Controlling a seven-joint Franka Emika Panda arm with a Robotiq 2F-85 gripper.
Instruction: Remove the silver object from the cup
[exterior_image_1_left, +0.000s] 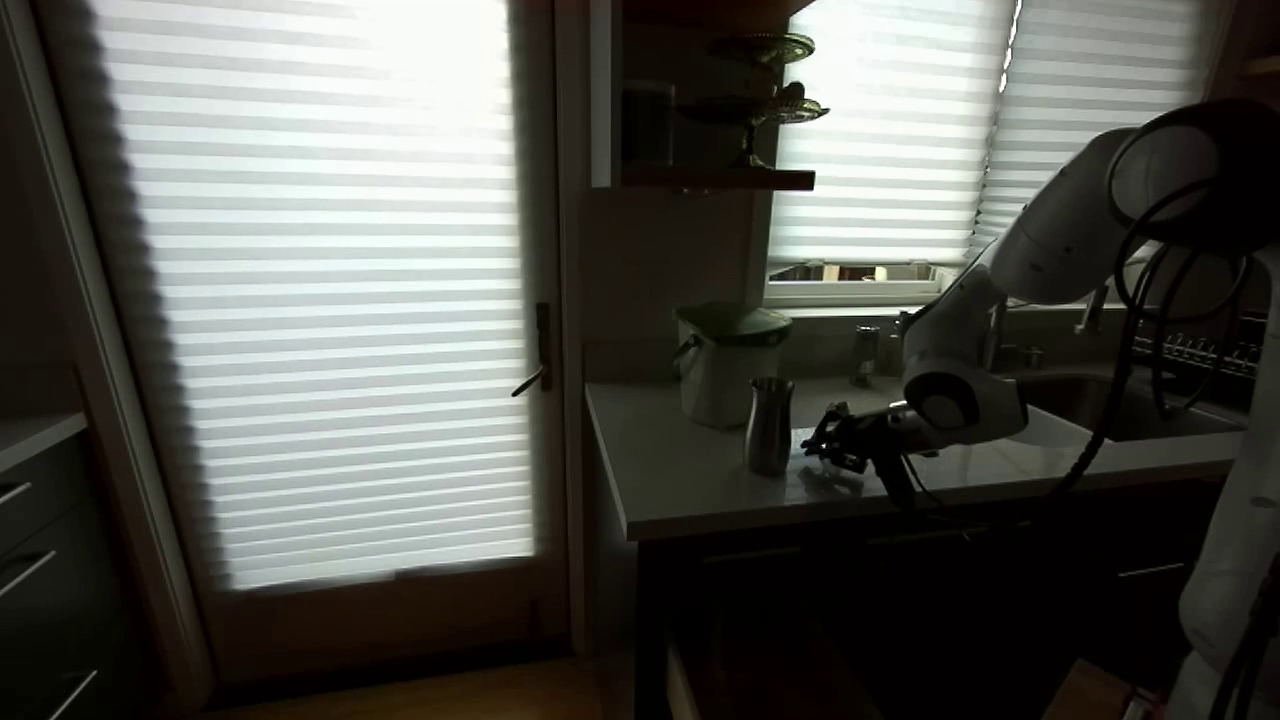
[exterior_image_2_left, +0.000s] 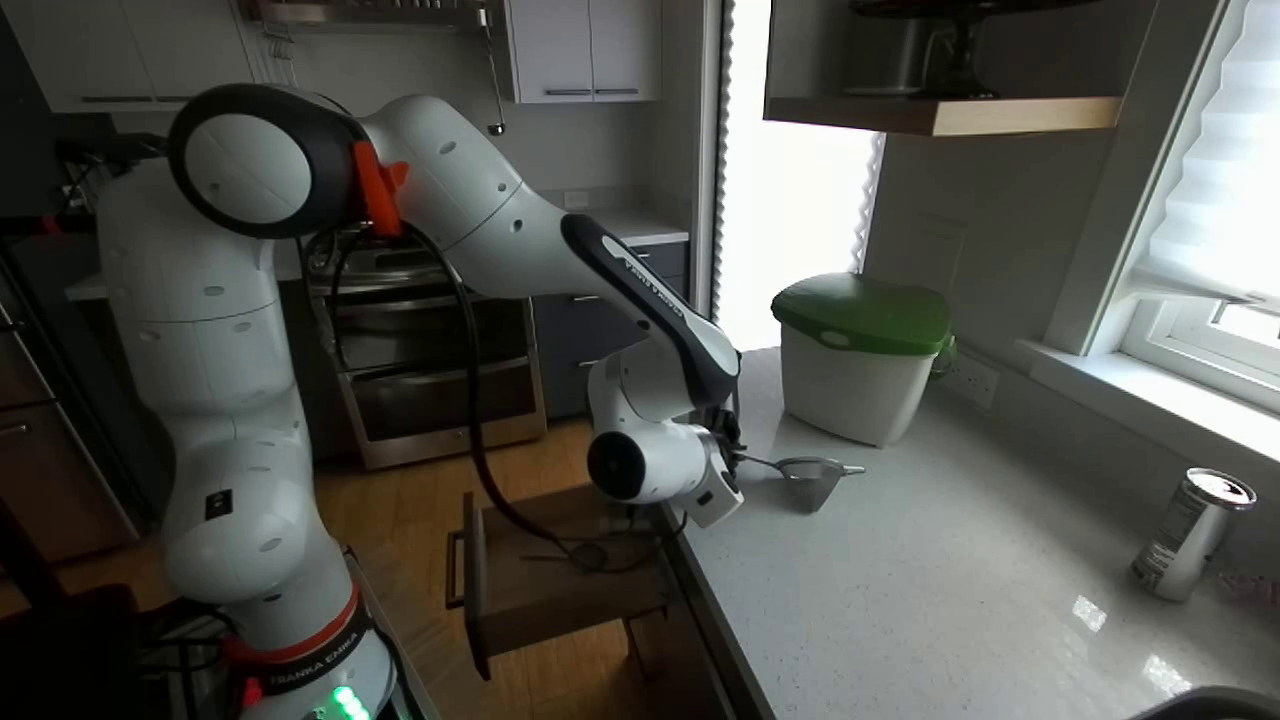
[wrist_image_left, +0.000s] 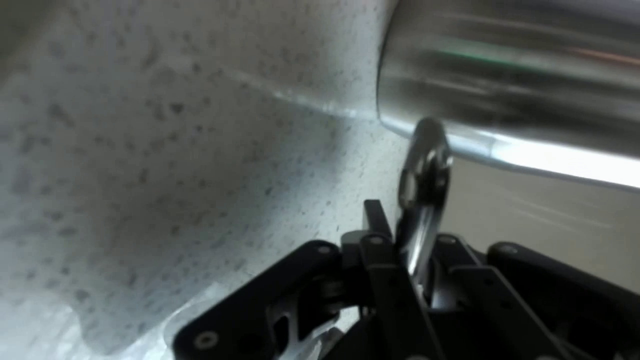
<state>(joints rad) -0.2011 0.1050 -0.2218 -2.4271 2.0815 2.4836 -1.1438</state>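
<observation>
The silver object is a small strainer with a conical bowl (exterior_image_2_left: 812, 482) and a thin handle. In the wrist view the shiny handle end (wrist_image_left: 424, 170) sticks out between my fingers. My gripper (wrist_image_left: 412, 245) is just opening around this handle; it also shows low over the counter in an exterior view (exterior_image_1_left: 815, 445). The strainer is outside the cup, and I cannot tell whether its bowl touches the counter. The cup, a tall metal tumbler (exterior_image_1_left: 769, 430), stands upright on the counter just beyond my fingertips. It fills the upper right of the wrist view (wrist_image_left: 515, 85).
A white bin with a green lid (exterior_image_2_left: 855, 375) stands behind the cup. A metal can (exterior_image_2_left: 1193, 535) stands on the counter (exterior_image_2_left: 930, 600). A sink (exterior_image_1_left: 1080, 405) lies behind the arm. A drawer (exterior_image_2_left: 560, 590) is open below the counter edge. A shelf (exterior_image_1_left: 710, 180) hangs above.
</observation>
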